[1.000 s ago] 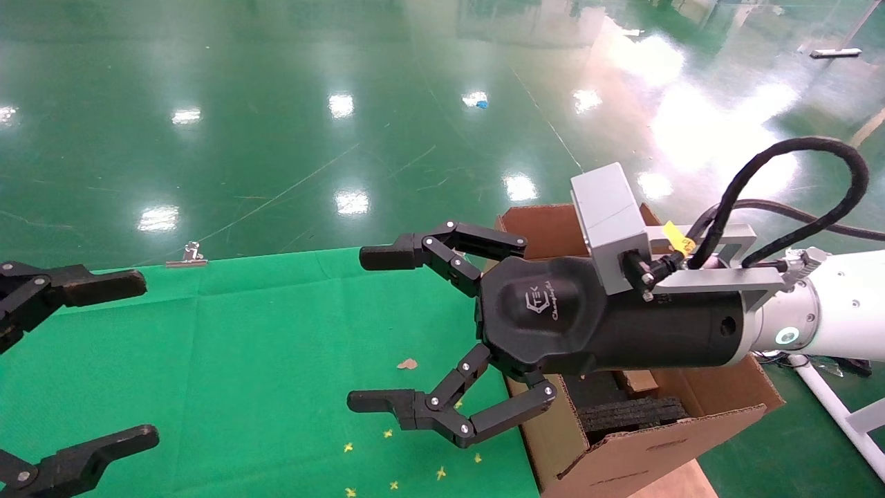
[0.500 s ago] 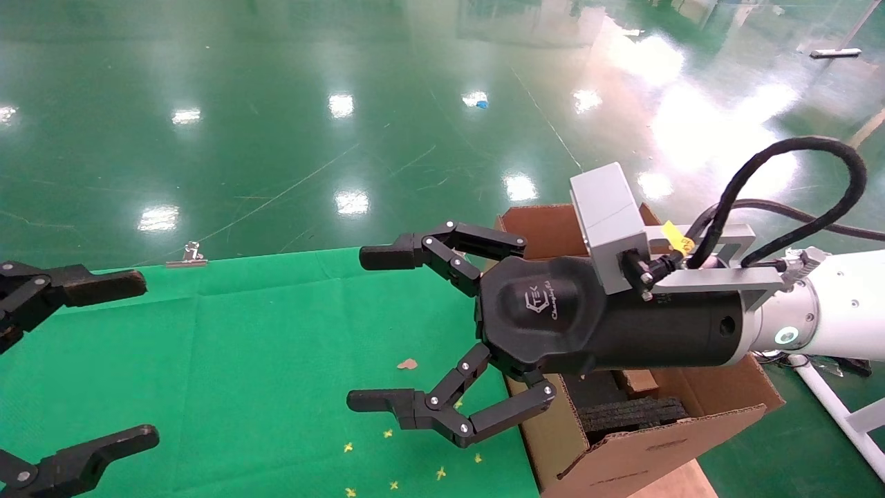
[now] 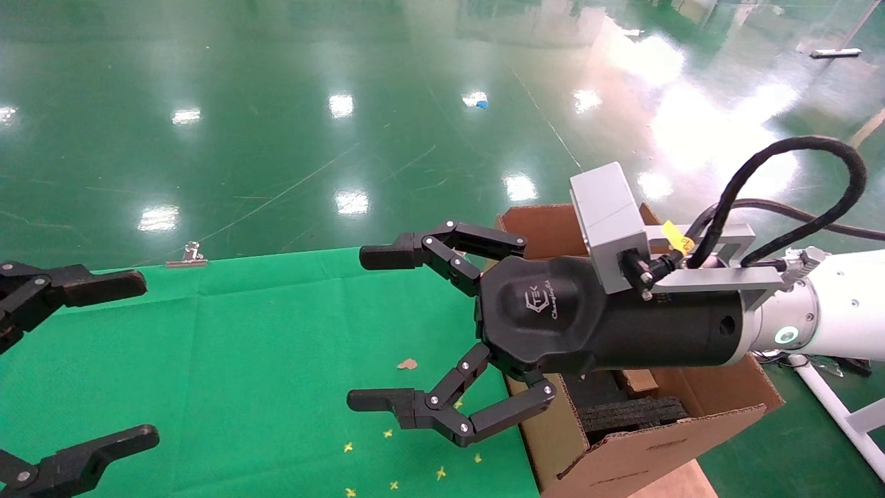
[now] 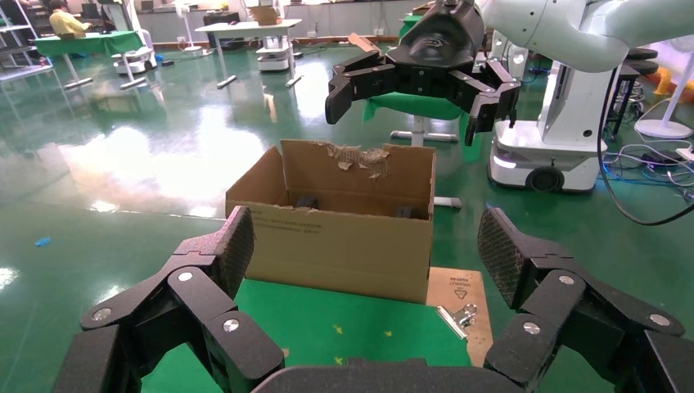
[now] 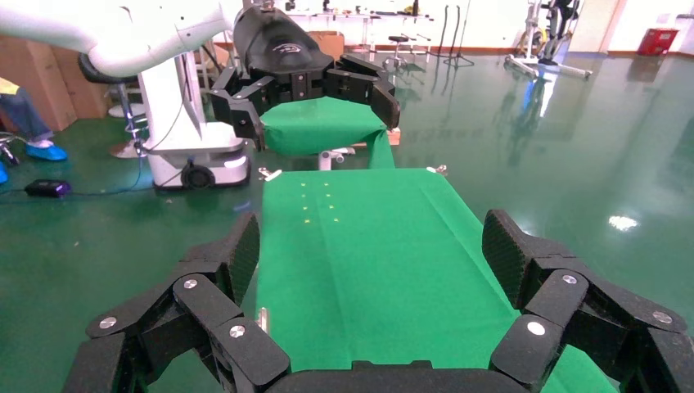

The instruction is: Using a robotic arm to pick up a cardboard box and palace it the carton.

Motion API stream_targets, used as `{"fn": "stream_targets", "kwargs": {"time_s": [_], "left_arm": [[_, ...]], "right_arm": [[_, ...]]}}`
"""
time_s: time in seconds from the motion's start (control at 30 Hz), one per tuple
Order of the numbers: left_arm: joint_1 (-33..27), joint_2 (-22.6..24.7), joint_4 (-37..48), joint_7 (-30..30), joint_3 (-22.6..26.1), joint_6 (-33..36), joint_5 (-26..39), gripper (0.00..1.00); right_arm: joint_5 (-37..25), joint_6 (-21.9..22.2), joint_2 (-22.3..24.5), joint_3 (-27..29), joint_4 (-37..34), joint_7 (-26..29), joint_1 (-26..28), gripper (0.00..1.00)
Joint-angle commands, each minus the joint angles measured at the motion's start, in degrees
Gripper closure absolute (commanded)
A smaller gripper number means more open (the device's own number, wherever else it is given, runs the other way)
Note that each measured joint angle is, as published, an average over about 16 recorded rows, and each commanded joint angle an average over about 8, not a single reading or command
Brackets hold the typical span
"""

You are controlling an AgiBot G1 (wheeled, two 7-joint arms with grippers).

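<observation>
Right gripper (image 3: 377, 328): jaws spread wide apart, nothing between them, held above the green-cloth-covered counter (image 3: 263, 360) just left of the carton. Behind it, the white tubular robotic arm with black cylindrical wrist (image 3: 823, 318) crosses over the large brown corrugated carton (image 3: 643, 449), which stands at the counter's right edge, flaps upright, one edge torn, black foam blocks (image 3: 629, 413) inside. A small brown piece shows inside beside the foam; whether it is the cardboard box cannot be told. Left gripper (image 3: 104, 360): jaws likewise apart and empty, at the counter's left side, well apart from the carton.
</observation>
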Motion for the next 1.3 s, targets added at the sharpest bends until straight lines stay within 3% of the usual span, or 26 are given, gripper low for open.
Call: {"fn": "stream_targets", "kwargs": {"time_s": [0.03, 1.3], "left_arm": [[0.00, 0.00, 0.00, 0.00, 0.00, 0.00, 0.00, 0.00], [0.00, 0.00, 0.00, 0.00, 0.00, 0.00, 0.00, 0.00]], "right_arm": [[0.00, 0.00, 0.00, 0.00, 0.00, 0.00, 0.01, 0.00], [0.00, 0.00, 0.00, 0.00, 0.00, 0.00, 0.01, 0.00]]}}
